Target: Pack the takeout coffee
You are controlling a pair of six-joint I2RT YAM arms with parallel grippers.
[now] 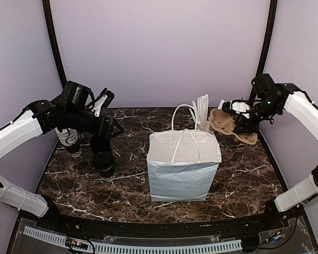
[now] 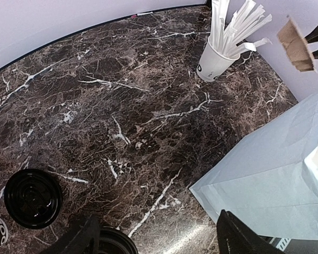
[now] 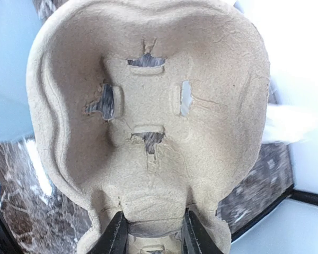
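Takeout coffee (image 1: 104, 163) stands near the surface's left edge, close to the left pincer (image 2: 158, 218), which is spread wide and empty. The right pincer (image 3: 155, 233) pinches a pulp carrier (image 3: 148, 106) by its middle ridge above the far right corner. That thin hold could slip, or the carrier could snag the bag (image 1: 183, 164) handles.

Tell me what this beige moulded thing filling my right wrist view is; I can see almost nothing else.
Observer: It's a cardboard cup carrier. The right gripper pinches its middle ridge and holds it in the air over the back right of the table.
Operator: Is there anything near it?
Observer: A white paper bag stands mid-table, just left of the carrier, with its handles up.
Operator: And where is the coffee?
Observer: The takeout coffee, with its black lid, stands on the left side of the table, by the open left gripper.
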